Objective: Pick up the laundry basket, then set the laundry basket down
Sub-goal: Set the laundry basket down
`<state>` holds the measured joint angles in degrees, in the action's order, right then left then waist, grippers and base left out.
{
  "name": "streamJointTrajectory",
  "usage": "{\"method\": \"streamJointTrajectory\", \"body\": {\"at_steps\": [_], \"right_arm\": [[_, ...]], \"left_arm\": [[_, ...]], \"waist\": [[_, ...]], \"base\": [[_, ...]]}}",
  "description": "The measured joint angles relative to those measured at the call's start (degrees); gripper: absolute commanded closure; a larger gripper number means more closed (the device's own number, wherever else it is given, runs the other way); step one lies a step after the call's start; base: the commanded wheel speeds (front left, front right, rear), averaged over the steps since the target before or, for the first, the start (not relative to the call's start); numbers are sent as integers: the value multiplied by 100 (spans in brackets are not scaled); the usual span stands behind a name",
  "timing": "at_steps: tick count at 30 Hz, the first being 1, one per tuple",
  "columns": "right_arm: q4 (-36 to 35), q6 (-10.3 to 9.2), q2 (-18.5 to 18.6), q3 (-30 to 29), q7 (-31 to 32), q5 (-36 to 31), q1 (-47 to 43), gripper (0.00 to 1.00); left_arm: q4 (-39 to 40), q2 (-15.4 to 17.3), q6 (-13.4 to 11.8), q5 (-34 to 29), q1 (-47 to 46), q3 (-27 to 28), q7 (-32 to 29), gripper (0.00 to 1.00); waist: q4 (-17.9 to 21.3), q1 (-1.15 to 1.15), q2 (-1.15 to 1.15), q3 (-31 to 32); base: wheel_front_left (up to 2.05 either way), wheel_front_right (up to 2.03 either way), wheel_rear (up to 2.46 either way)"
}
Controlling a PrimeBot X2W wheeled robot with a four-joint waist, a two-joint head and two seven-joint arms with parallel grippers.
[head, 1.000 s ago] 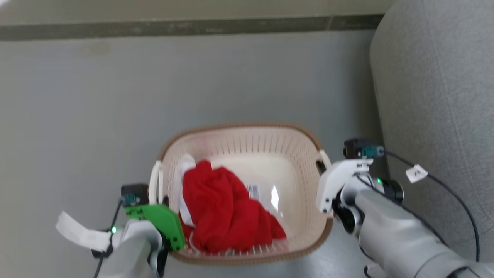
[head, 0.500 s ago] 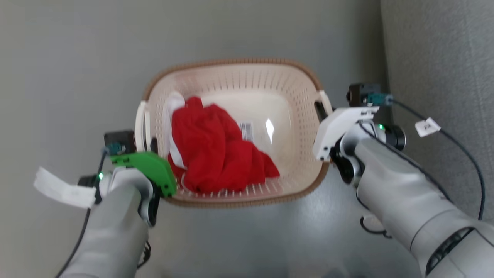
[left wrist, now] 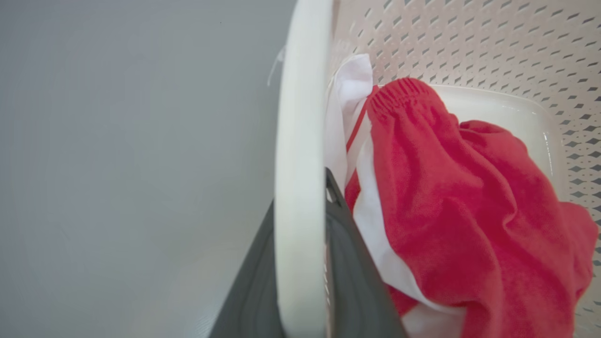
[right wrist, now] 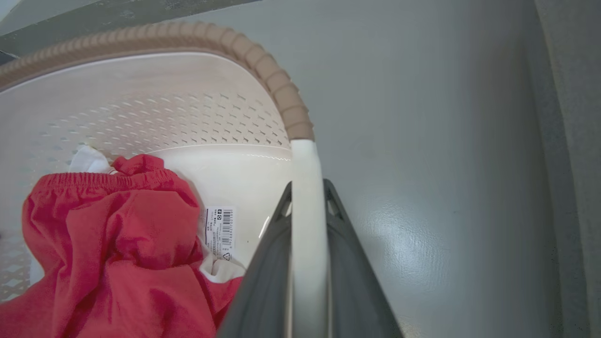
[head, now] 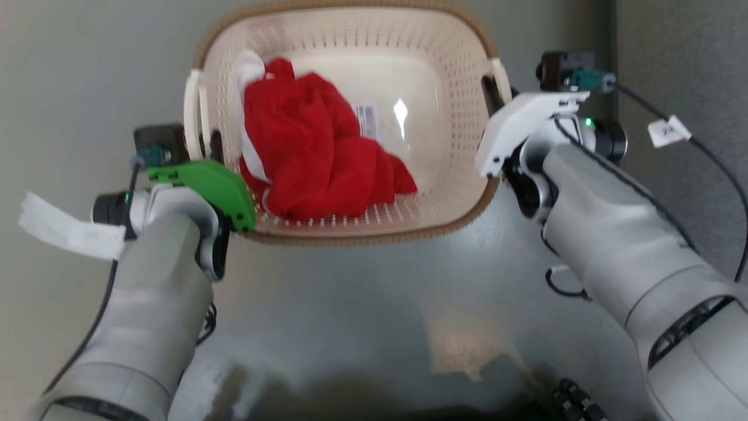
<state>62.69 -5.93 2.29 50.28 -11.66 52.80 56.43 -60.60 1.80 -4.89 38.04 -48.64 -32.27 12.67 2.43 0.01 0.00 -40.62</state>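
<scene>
Left end effector (left wrist: 300, 192) clamped on the left handle (left wrist: 300, 117), one dark finger on each side of the white loop; right end effector (right wrist: 307, 188) clamped the same way on the right handle (right wrist: 305, 164), just below where the brown trim ends; so the basket (head: 350, 238) hangs between the two arms, straight ahead of the robot, over grey floor (head: 350, 304); cannot tell for sure if its bottom is off the floor, looks like the lowering part, set-down not yet done; inside: red garment (head: 315, 158) bunched toward the left side, white cloth (head: 248, 64) under it by the left wall, sticker (head: 366, 120) on the bare bottom; load sits left of centre, so the left side probably pulls more; to do it well: move both arms together at one height, same spacing, so the loops don't twist or slide along the fingers; no squeezing inward, plastic wall will flex; stay clear of the grey upholstery (head: 689, 58) near the right arm; lower flat and slow, release only once the bottom rests fully on the floor.
</scene>
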Motion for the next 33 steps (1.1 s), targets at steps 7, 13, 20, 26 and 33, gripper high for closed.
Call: {"method": "streamJointTrajectory", "body": {"at_steps": [7,13,20,26,33], "right_arm": [[16,-22,22,-26,-67,-43,419,100],[16,-24,41,-69,-105,-53,676,100],[36,-23,51,-76,-168,-86,787,100],[53,-14,56,-76,-230,-87,844,100],[82,-14,63,-76,-268,-96,943,85]], "left_arm": [[12,12,-19,-53,-420,46,56,100],[26,20,-34,-97,-690,71,58,100],[-1,24,-35,-114,-838,93,116,100],[-21,25,-35,-121,-899,125,207,100],[-30,24,-44,-144,-983,166,235,100]], "waist": [[21,0,0,-574],[37,0,0,-985],[52,0,0,-1507],[54,0,0,-1693],[55,0,0,-1746]], "base": [[0,0,0],[0,0,0],[0,0,0],[0,0,0],[0,0,0]]}}
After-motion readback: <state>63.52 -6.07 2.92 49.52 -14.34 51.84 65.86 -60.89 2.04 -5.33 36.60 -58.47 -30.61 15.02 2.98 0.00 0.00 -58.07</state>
